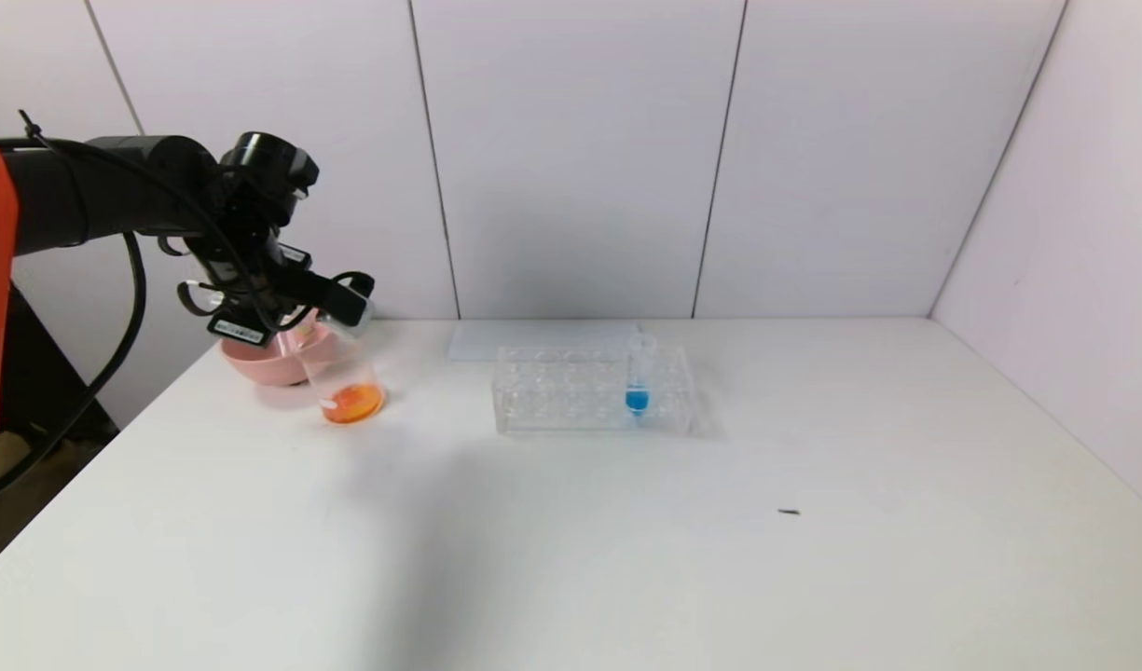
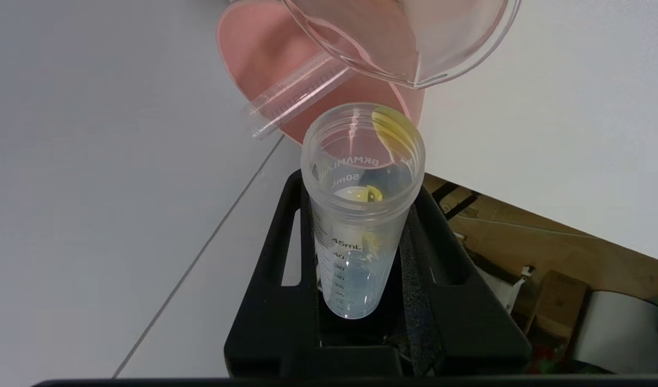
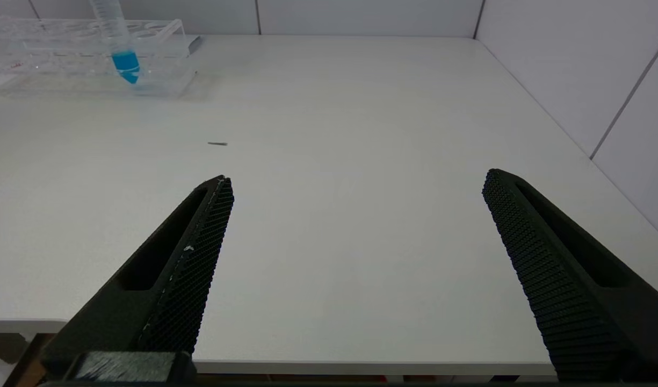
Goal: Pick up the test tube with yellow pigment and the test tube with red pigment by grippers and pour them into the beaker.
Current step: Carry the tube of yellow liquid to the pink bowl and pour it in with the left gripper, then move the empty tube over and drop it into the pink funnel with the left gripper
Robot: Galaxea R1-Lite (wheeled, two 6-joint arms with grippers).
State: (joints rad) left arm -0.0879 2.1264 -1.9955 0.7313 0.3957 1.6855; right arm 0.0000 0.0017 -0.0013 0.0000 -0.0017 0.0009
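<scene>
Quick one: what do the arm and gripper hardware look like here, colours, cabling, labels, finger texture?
Left arm: matte black links, an orange cover nearest the camera, loose black cables looping beside it. The left gripper is black, with a white label under the wrist. The right gripper has two long black tapered fingers, slotted, with finely ridged inner pads.

Orange liquid in the clear beaker [image 1: 347, 377], pink bowl [image 1: 263, 359] behind, blue-liquid tube [image 1: 637, 377] in the clear rack [image 1: 571, 391]

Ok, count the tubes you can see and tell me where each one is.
3. A blue-liquid tube stands in the clear rack. An almost empty, yellow-stained tube is clamped in the left gripper. A third, empty tube lies in the pink bowl.
</scene>
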